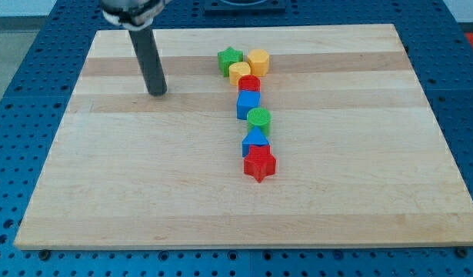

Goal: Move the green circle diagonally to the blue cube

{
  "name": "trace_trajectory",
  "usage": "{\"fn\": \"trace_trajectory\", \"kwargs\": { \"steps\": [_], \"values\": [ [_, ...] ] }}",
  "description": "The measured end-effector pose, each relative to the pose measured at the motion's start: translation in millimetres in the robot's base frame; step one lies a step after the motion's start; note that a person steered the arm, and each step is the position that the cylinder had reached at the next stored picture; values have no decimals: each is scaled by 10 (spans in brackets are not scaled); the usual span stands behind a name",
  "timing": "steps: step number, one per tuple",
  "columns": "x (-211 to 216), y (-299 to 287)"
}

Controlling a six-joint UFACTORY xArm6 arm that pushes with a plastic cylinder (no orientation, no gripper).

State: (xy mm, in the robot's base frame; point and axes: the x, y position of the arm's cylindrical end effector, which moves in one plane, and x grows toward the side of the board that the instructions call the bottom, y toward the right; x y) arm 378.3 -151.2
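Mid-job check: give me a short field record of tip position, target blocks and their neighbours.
tip: my tip, toward the view's left, apart from all blocks
green circle, in the column, just below the blue cube
blue cube, below red block
below circle: blue block, then red star
column top: green star, two yellow blocks

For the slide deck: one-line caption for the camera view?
My tip rests well to the view's left of a block column where the green circle sits just below the blue cube.
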Motion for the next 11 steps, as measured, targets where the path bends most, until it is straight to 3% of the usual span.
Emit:
{"fn": "trace_trajectory", "kwargs": {
  "steps": [1,2,7,9,11],
  "values": [
    [444,190],
    [556,452],
    [551,2037],
    [565,1539],
    [599,521]
  ]
}}
